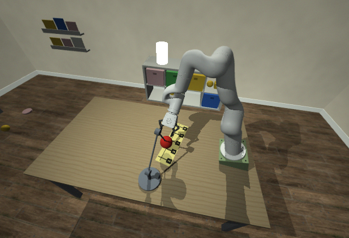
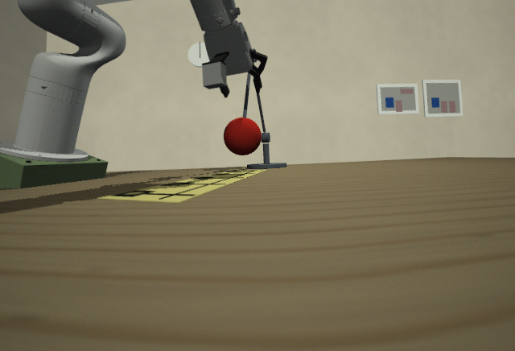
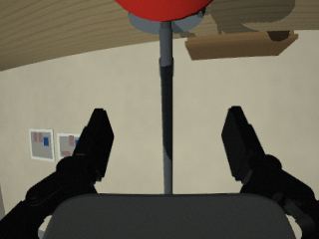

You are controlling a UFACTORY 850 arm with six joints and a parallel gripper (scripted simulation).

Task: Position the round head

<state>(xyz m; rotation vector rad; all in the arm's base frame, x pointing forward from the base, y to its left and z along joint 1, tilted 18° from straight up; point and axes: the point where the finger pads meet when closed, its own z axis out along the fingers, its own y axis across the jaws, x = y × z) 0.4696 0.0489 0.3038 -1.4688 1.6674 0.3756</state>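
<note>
Although raised off the bench (image 1: 84, 145) (image 2: 290, 255) (image 3: 30, 30), not yet confirmed at the farthest holding mark

Note the red head (image 1: 166, 142) (image 2: 242, 136) (image 3: 164, 6) hanging above the yellow strip (image 1: 169, 155) (image 2: 179, 198), apparently unaided; exact mark and height not readable. Note the gripper (image 1: 167, 132) (image 2: 241, 92) (image 3: 166, 121) spread wide just above, gripping nothing. Done, by judgement: lifting. Left: establish the farthest holding mark, correct the head's position if needed, withdraw, verify rest.

The red ball (image 3: 163, 7) shows above the wide-open claw (image 3: 167, 144), outside its fingers.
</note>
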